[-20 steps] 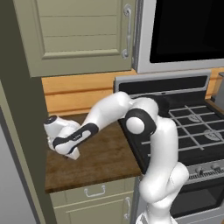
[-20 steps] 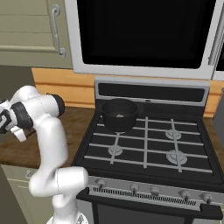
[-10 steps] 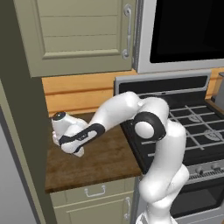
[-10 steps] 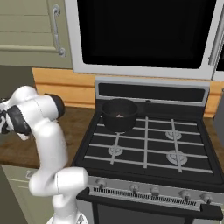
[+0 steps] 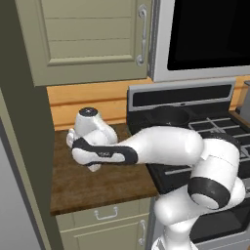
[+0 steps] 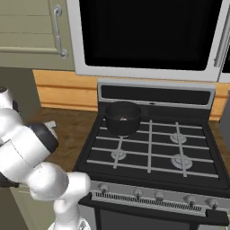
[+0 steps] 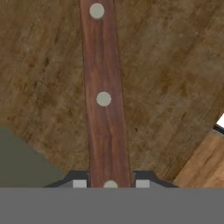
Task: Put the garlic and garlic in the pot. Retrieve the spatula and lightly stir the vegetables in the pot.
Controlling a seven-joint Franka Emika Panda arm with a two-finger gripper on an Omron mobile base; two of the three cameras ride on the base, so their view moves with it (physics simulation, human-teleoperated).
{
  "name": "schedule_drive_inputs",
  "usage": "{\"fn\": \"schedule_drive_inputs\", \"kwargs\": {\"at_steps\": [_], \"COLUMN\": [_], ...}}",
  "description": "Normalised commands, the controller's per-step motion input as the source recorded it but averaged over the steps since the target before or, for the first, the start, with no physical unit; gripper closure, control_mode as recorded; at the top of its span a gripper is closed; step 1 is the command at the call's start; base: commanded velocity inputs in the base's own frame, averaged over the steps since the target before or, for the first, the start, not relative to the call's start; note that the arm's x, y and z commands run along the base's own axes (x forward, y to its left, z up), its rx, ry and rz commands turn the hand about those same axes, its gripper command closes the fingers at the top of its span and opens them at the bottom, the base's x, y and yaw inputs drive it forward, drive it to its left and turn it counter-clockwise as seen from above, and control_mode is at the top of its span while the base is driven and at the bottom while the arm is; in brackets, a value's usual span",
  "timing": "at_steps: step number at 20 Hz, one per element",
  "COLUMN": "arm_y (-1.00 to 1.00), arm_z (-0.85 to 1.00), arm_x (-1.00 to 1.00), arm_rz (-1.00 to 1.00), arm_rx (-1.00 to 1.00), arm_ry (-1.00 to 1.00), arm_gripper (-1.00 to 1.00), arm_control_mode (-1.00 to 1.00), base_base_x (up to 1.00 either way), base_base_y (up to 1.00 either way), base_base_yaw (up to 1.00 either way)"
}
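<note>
Evidently unlabelled, spatula (image 7: pixel 104 100) handle sits within closed gripper (image 7: pixel 110 180).

Bare counter (image 5: pixel 93 188) lies open around the arm; wall cabinet (image 5: pixel 88 39) hangs overhead.

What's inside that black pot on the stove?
Looking into the pot from the right base view, something pale lies at the bottom, too small to identify. The near wall covers the rest of the inside.

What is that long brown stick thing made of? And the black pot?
The spatula handle looks like dark polished wood: streaky grain, with pale round rivets. The pot on the stove looks like matte black metal, maybe cast iron; its dull, even surface leaves that open.
</note>
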Motion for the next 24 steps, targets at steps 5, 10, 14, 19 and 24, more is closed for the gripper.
{"fn": "schedule_drive_inputs", "kwargs": {"at_steps": [5, 10, 14, 19, 24], "arm_y": [-0.91, -1.00, -0.95, -0.82, -0.91], "arm_z": [0.67, 0.48, 0.74, 0.72, 0.30], "arm_x": [-0.64, -0.32, 0.01, 0.27, 0.64], "arm_rz": [-0.12, -0.11, -0.10, -0.01, -0.01], "arm_rx": [0.41, 0.44, 0.44, 0.44, 0.42], "arm_ry": [-0.14, -0.16, -0.10, -0.07, -0.01], "arm_gripper": [1.00, 1.00, 1.00, 1.00, 1.00], "arm_control_mode": [-1.00, -1.00, -1.00, -1.00, -1.00], "base_base_x": [0.00, 0.00, 0.00, 0.00, 0.00], "base_base_y": [0.00, 0.00, 0.00, 0.00, 0.00], "base_base_yaw": [0.00, 0.00, 0.00, 0.00, 0.00]}}
